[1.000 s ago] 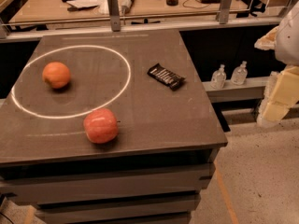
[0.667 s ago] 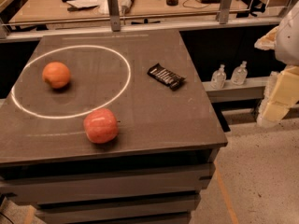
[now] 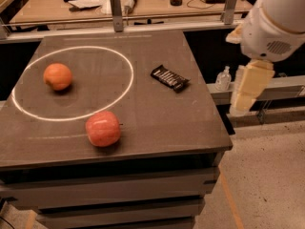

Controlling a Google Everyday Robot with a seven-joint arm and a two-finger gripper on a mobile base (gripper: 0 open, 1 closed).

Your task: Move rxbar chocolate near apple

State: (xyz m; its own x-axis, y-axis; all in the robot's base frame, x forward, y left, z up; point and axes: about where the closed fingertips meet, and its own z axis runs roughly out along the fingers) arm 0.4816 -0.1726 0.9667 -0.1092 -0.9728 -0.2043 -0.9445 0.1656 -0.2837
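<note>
The rxbar chocolate point(image 3: 169, 78), a flat black wrapper with white lettering, lies on the right part of the dark table top point(image 3: 157, 123). The apple point(image 3: 103, 128), red-pink with pale streaks, sits near the table's front, on the edge of a white painted circle point(image 3: 129, 78). My gripper point(image 3: 247, 89), cream-coloured under a white arm point(image 3: 274, 23), hangs off the table's right side. It is raised and to the right of the bar, and holds nothing that I can see.
A smaller orange fruit point(image 3: 57, 76) sits inside the circle at the left. A small clear bottle point(image 3: 222, 78) stands on a ledge right of the table. A cluttered wooden bench point(image 3: 143, 4) with two metal posts runs along the back.
My arm and gripper have moved left, closer to the table's right edge. The bar, the apple and the orange fruit have not moved.
</note>
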